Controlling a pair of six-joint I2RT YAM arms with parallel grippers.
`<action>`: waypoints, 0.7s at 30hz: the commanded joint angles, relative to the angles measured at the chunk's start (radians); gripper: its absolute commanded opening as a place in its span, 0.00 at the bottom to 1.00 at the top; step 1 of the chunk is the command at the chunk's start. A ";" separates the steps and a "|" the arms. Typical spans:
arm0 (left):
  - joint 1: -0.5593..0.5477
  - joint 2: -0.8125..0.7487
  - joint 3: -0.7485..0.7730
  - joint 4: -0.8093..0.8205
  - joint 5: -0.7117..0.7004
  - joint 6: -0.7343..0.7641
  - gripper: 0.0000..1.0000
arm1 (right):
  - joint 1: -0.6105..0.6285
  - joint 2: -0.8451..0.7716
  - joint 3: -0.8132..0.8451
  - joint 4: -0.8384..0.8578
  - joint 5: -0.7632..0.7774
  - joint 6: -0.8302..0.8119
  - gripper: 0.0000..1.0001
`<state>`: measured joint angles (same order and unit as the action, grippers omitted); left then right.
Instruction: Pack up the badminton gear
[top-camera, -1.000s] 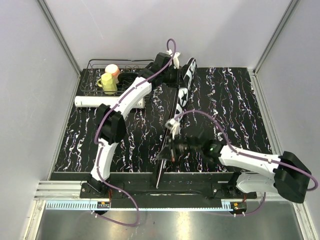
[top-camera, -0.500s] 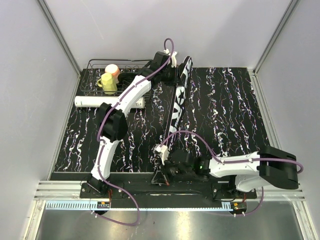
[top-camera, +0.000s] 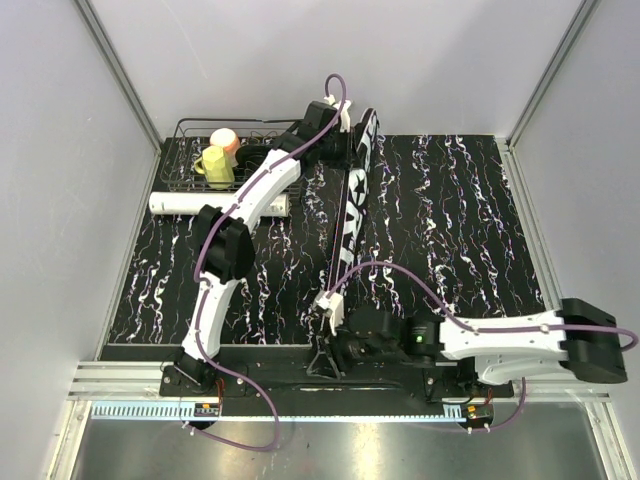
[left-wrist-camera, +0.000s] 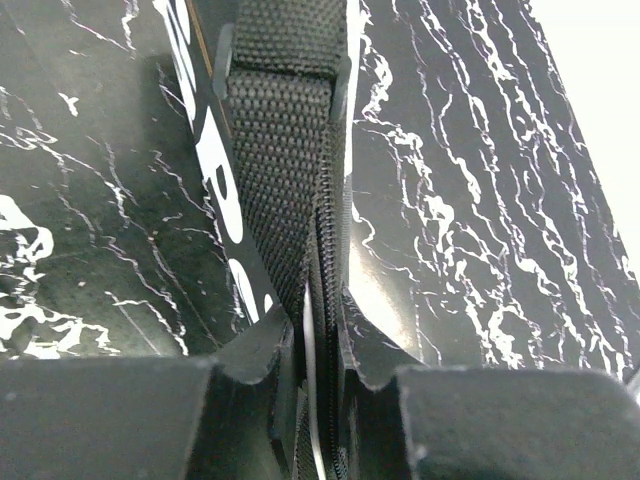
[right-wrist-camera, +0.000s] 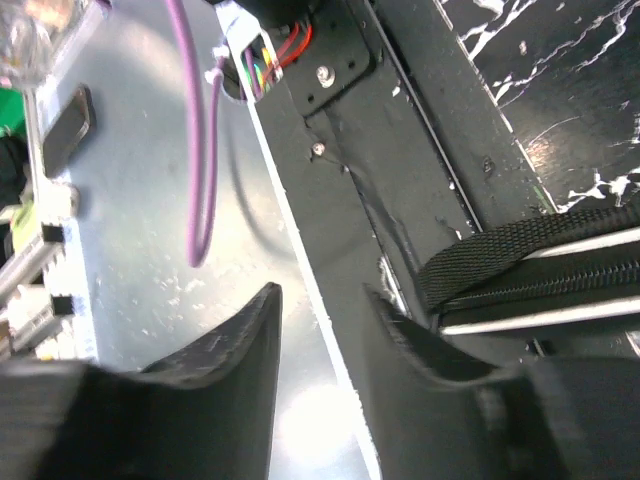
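The long black "SPORT" bag lies lengthwise down the middle of the table, from the far edge to the near edge. At its far end my left gripper is shut on the bag's zipper edge, just under the woven strap. At the table's front edge my right gripper stands open, its fingertips apart with nothing between them. The bag's near end with its strap loop lies just beside the right finger. A white tube lies at the left.
A black wire basket with a yellow cup and a pink cup stands at the far left corner. The metal frame rail and purple cables run along the near edge below my right gripper.
My right gripper pulled the bag's near end toward the front edge, then opened and let it go. The bag now lies straighter. My left gripper kept its grip at the far end.
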<state>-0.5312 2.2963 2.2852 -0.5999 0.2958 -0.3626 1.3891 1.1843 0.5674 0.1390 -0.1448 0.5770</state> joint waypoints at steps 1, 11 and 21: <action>0.019 -0.047 0.053 0.105 -0.069 0.121 0.00 | 0.037 -0.208 0.130 -0.262 0.240 0.004 0.53; 0.005 -0.077 -0.020 0.023 -0.125 0.119 0.00 | -0.030 -0.557 0.137 -0.613 0.840 0.190 0.96; 0.031 0.067 0.060 0.297 -0.102 -0.246 0.02 | -0.268 -0.204 0.169 -0.659 0.484 0.274 0.97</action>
<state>-0.5179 2.3081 2.2776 -0.5415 0.2249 -0.4255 1.1786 0.8677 0.7174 -0.4919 0.4587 0.8070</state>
